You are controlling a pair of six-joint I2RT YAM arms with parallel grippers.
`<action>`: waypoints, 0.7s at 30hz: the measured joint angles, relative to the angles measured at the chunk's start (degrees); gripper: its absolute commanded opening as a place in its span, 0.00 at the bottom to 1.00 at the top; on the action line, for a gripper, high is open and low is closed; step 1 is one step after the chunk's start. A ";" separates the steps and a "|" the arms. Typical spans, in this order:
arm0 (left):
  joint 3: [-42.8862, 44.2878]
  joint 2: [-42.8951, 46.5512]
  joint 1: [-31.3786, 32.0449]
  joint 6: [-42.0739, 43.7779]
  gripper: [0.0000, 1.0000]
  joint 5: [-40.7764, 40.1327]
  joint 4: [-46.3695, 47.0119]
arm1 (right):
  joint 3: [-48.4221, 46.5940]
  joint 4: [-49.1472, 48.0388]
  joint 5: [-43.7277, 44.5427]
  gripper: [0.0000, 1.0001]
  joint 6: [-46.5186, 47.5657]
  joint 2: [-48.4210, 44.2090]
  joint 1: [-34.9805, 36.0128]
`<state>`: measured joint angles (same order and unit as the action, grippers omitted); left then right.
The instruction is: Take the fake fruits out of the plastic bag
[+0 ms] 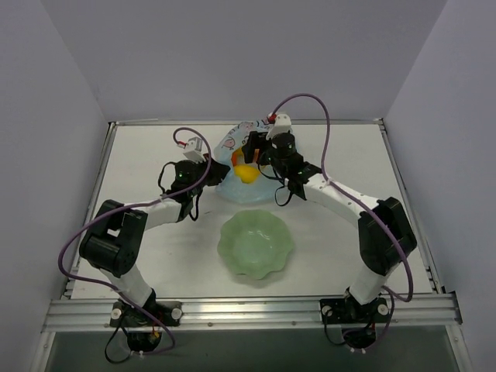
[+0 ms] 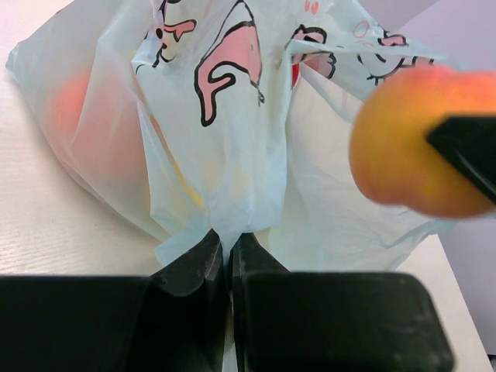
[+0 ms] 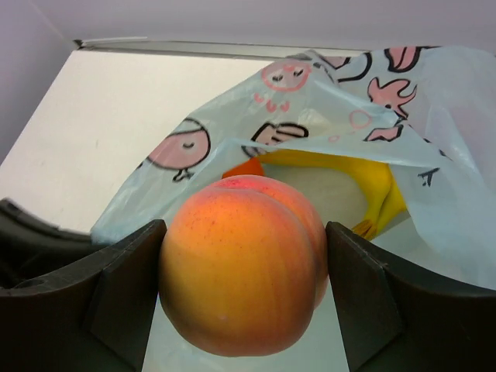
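Nearest the arm bases, a pale green bowl (image 1: 254, 246) sits on the white table (image 1: 147, 155), apart from both grippers. Just beyond it, the right gripper (image 3: 242, 271) clasps a peach (image 3: 236, 263) between its two black fingers (image 3: 116, 291). The pads press on the fruit's sides and its crease runs up over the top. The peach is held at the mouth of the bag (image 2: 232, 116).

To the left, the left gripper (image 2: 227, 252) pinches a gathered fold of the bag's lower edge, jaws closed tight on the plastic. The bag lies at the far middle of the table, its opening turned toward the right gripper.

Inside the opening a banana (image 3: 364, 182) lies with its long axis across the right wrist view, one brownish tip bending down at right. The printed upper flap drapes over the banana and partly screens it. An orange-red fruit (image 2: 81, 108) shows blurred through the plastic on the bag's far left side.
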<state>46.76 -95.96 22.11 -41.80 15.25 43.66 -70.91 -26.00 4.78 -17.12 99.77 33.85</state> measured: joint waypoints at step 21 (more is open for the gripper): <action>0.00 0.50 0.00 -1.18 0.02 0.02 0.28 | 32.59 12.13 -12.17 0.37 -5.16 -28.06 14.10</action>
<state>46.76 -95.46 22.11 -42.98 15.27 43.94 -38.33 -13.87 -7.40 -22.28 71.70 47.94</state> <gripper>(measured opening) 0.028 0.712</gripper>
